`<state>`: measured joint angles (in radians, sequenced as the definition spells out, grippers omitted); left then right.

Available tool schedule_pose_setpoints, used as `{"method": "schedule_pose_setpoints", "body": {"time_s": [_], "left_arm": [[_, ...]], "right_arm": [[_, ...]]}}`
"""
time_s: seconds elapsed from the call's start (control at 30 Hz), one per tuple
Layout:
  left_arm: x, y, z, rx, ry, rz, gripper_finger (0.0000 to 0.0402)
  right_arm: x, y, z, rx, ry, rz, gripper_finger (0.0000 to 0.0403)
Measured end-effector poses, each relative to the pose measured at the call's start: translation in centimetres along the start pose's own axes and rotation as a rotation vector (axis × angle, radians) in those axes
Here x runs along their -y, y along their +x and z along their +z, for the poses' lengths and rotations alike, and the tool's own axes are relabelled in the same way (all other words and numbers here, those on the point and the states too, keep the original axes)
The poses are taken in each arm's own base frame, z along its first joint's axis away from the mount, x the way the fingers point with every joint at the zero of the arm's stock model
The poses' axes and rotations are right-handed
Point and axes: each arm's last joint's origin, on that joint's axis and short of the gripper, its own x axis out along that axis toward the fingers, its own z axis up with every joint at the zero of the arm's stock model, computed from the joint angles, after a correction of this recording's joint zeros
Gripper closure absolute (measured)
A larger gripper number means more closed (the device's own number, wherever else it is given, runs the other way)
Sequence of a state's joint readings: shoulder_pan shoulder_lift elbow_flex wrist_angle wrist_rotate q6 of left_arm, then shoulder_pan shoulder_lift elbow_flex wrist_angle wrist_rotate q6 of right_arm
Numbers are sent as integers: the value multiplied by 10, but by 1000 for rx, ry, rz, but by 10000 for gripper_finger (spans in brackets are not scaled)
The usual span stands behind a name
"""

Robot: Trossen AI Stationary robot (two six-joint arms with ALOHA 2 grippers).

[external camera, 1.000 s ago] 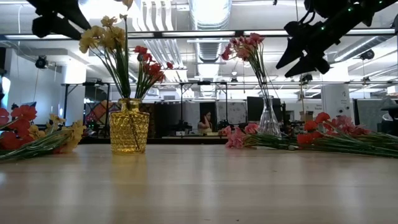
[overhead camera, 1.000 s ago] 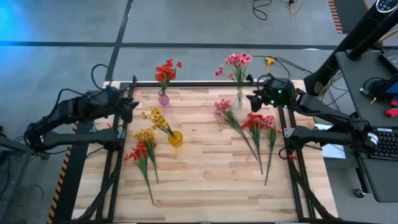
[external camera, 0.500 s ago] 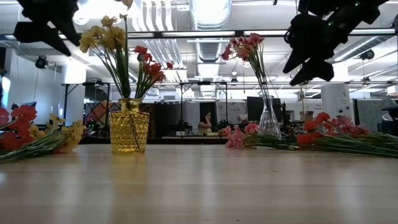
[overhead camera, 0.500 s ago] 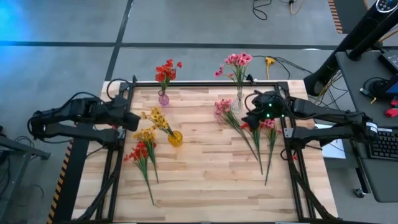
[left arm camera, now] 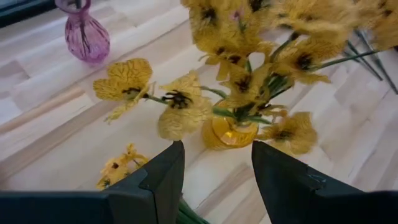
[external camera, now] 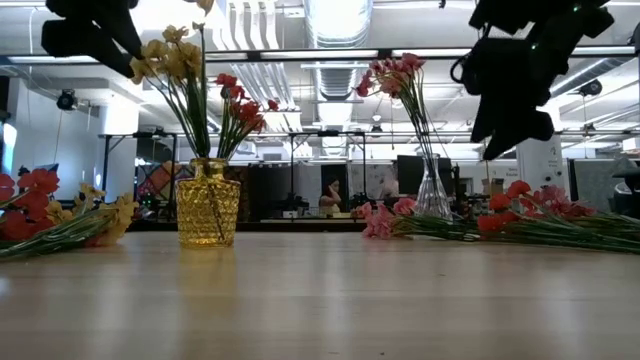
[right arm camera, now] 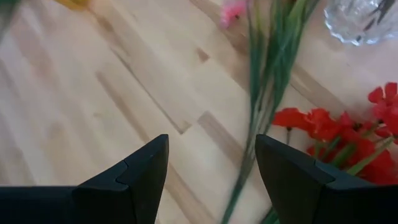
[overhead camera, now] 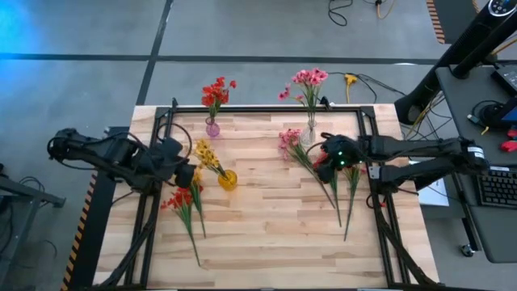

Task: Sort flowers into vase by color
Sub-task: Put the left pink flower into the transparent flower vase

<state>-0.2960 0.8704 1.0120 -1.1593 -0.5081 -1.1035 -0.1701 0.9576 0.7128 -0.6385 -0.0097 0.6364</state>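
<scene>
Both grippers hang with fingers spread and empty, the left gripper [overhead camera: 184, 164] over loose yellow and red flowers [overhead camera: 184, 198] beside the yellow vase [overhead camera: 228, 179], the right gripper [overhead camera: 323, 158] above red sprigs [overhead camera: 333, 162], apparently lining up picks.

A: Arms look? Use the table [overhead camera: 266, 218] as reference.

B: Both matte black, chunky jointed links. Left arm [overhead camera: 105, 151] at the table's left edge has black cable looped off its outer end. Right arm [overhead camera: 412, 149] at the table's right edge, green light glowing on its wrist housing.

A: Fingers?

B: Left gripper [left arm camera: 214, 171] and right gripper [right arm camera: 211, 165]: two dark, flat, angular plastic fingers each, faceted edges, no markings visible.
</scene>
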Motion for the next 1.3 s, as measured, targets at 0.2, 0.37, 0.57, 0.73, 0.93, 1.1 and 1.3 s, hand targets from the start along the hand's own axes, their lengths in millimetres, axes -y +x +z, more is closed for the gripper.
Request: {"method": "schedule_pose_setpoints", "body": {"time_s": [0.2, 0.37, 0.57, 0.73, 0.93, 1.1, 1.3], "left_arm": [[0, -6, 2, -5, 22, 44, 231], [-6, -11, 4, 30, 54, 153, 231], [-5, -9, 5, 54, 94, 181, 231], [-3, -8, 5, 50, 129, 187, 231], [-5, -9, 5, 67, 159, 198, 231], [-6, -9, 5, 68, 166, 205, 231], [-6, -9, 5, 68, 167, 206, 231]], "right_arm": [[-1, 25, 2, -68, -17, -106, 173], [-9, 40, 16, -96, -96, -201, 172], [-16, 61, 27, -173, -155, -275, 172], [-17, 84, 29, -233, -188, -338, 172], [-14, 108, 33, -235, -253, -475, 172], [-16, 123, 40, -236, -276, -478, 172], [-11, 135, 42, -256, -257, -498, 172]]}}
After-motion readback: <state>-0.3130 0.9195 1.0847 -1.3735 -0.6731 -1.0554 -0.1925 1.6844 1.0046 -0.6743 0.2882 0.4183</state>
